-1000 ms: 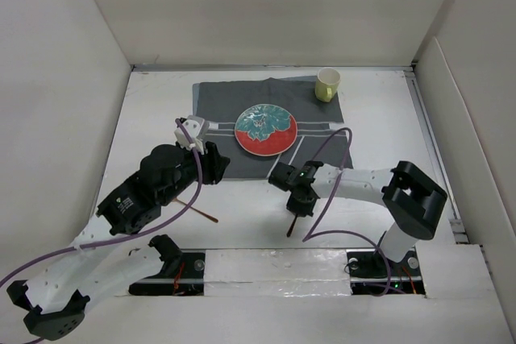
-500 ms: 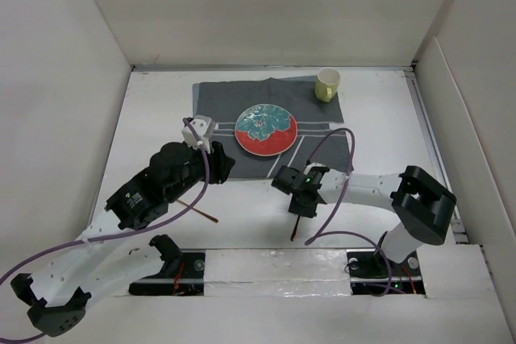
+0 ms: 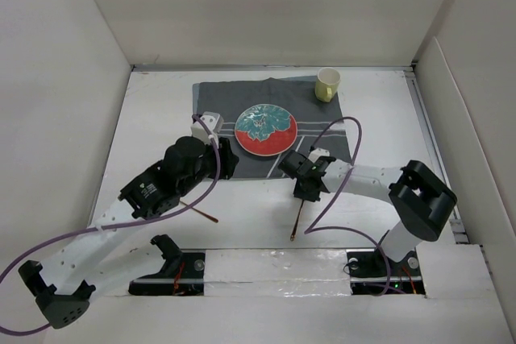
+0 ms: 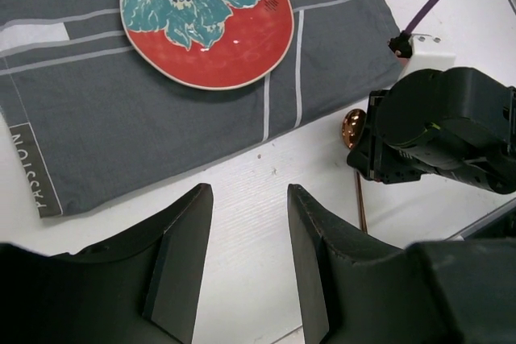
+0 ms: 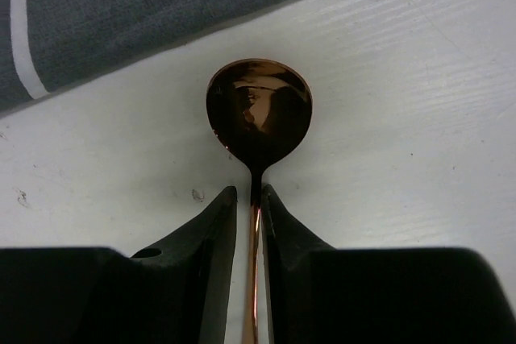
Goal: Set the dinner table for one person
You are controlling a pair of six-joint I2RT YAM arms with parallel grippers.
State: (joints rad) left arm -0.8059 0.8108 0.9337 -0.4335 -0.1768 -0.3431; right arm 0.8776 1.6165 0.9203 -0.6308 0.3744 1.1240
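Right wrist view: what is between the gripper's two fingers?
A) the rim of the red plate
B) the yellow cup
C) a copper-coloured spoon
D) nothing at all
C: the right gripper has its two fingers slightly open around the thin neck of the copper-coloured spoon, whose bowl points toward the edge of the grey placemat.

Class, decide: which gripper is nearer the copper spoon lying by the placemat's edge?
Right. The right gripper straddles the handle of the copper spoon just behind its bowl. The left gripper hovers open off to the spoon's left, apart from it.
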